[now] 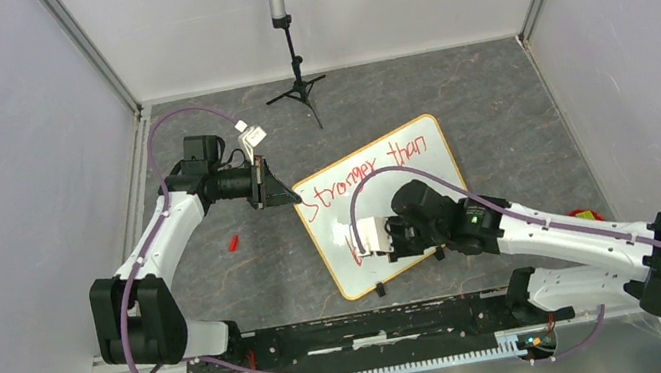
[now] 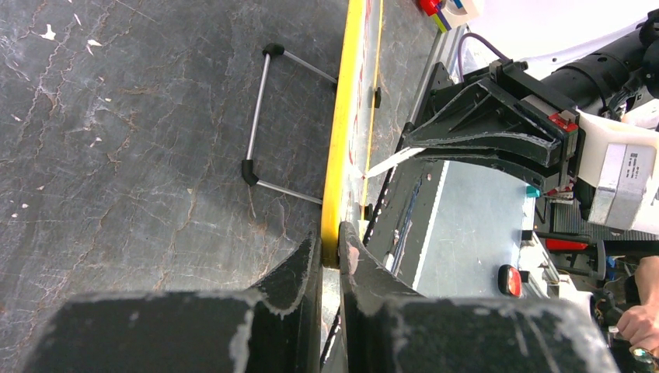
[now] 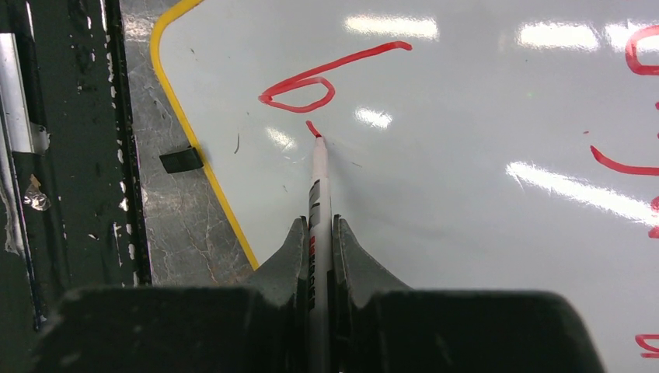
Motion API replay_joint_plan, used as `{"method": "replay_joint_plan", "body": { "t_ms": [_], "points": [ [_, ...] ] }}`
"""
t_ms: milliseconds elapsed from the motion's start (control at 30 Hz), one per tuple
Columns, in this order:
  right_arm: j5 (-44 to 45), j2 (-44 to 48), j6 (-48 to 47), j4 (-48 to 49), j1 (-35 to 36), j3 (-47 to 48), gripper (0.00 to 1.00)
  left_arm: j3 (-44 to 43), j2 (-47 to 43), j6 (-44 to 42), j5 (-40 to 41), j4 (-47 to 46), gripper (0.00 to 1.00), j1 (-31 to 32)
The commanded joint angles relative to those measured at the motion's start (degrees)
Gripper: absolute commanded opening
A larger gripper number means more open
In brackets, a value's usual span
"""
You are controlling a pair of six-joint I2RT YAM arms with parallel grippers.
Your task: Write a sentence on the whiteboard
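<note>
The whiteboard [image 1: 407, 184] lies tilted on the table, with a yellow frame and black clip feet. Red words "Stronger than" [image 1: 374, 169] run across its top row; a second row starts with one letter [image 3: 311, 89] near the lower left. My left gripper [image 1: 285, 191] is shut on the board's upper left edge, seen edge-on as a yellow strip [image 2: 342, 140] in the left wrist view. My right gripper [image 1: 363, 237] is shut on a white marker [image 3: 319, 202]; its red tip [image 3: 315, 132] touches the board just right of that letter.
A small red cap [image 1: 233, 242] lies on the table left of the board. A black tripod stand [image 1: 297, 91] is at the back. A black rail [image 1: 370, 327] runs along the near edge. Red and yellow items [image 1: 587, 215] sit at the right.
</note>
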State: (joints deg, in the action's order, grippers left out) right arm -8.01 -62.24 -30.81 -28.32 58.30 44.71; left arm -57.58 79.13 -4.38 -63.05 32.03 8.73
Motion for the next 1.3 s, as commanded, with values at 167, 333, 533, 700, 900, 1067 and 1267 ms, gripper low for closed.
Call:
{"method": "replay_joint_plan", "body": {
  "t_ms": [167, 333, 533, 700, 900, 1067, 1267],
  "points": [
    [4.95, 0.1, -0.49, 0.05, -1.44, 2.82, 0.0, -1.83, 0.57, -0.83, 2.49, -1.27, 0.02, -0.12],
    [3.93, -1.43, -0.22, 0.67, -1.42, 4.74, 0.0, -1.83, 0.45, -0.82, 2.6, -1.26, 0.02, -0.16],
    [1.17, -3.04, 0.14, 0.63, -1.33, 4.72, 0.0, -1.92, 0.61, -0.92, 2.58, -1.29, 0.02, -0.12],
    [-0.69, -3.62, 0.3, 0.63, -1.17, 3.04, 0.0, -1.94, 0.75, -0.94, 2.58, -1.27, 0.02, -0.07],
    [-0.61, -2.58, -0.26, -0.71, -1.0, 1.08, 0.0, -2.07, 0.93, -0.88, 2.62, -1.22, 0.02, -0.12],
    [-1.03, -1.34, -0.73, -1.86, -1.0, -0.69, 0.0, -2.1, 1.15, -0.82, 2.58, -1.23, 0.02, -0.12],
    [1.1, 0.22, -1.1, -2.58, -1.0, -0.78, 0.0, -2.01, 1.11, -0.86, 2.61, -1.25, 0.02, -0.11]
  ]
}}
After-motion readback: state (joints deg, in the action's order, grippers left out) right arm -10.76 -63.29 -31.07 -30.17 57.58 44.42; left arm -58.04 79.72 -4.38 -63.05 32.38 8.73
